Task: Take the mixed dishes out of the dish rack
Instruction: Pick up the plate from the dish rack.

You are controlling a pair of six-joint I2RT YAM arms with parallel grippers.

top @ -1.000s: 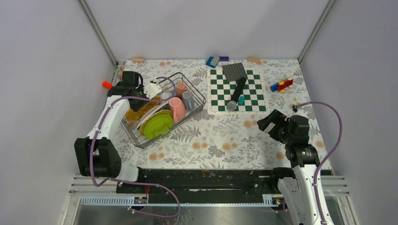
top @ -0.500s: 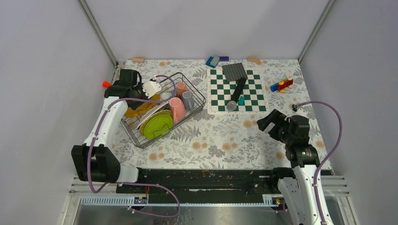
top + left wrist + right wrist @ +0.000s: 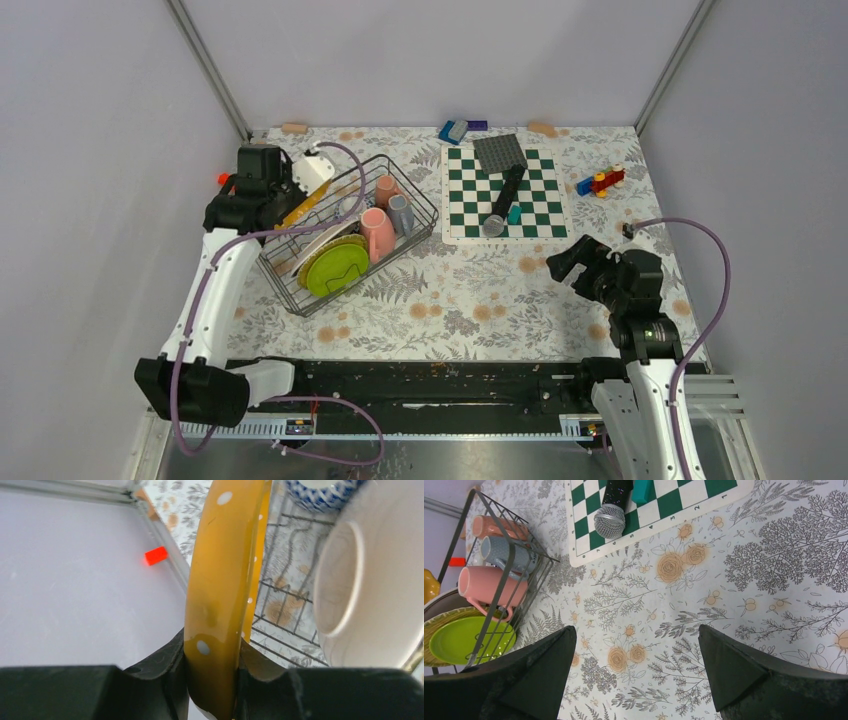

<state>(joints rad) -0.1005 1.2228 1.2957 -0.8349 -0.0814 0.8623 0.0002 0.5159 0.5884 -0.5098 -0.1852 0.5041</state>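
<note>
Several dishes crowd the dark wire dish rack [image 3: 400,242] at the table's left. The yellow-orange dotted plate [image 3: 220,580] rises on edge from the rack's far-left end, beside a white plate [image 3: 370,595]. The left gripper [image 3: 212,655] pinches its rim between narrowed jaws. The plate looks stiff, glazed and slippery, probably breakable, so a deep bite on the rim suits it. The pink mug [image 3: 377,232] and small blue patterned bowl [image 3: 325,492] wait in the rack. The right gripper [image 3: 634,645] hangs wide open over the floral table [image 3: 724,580], holding nothing.

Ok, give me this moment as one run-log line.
left hand: shut on yellow plate at edge of dish rack | right hand: open, empty, over table | in rack: lime-green plate, mugs
</note>
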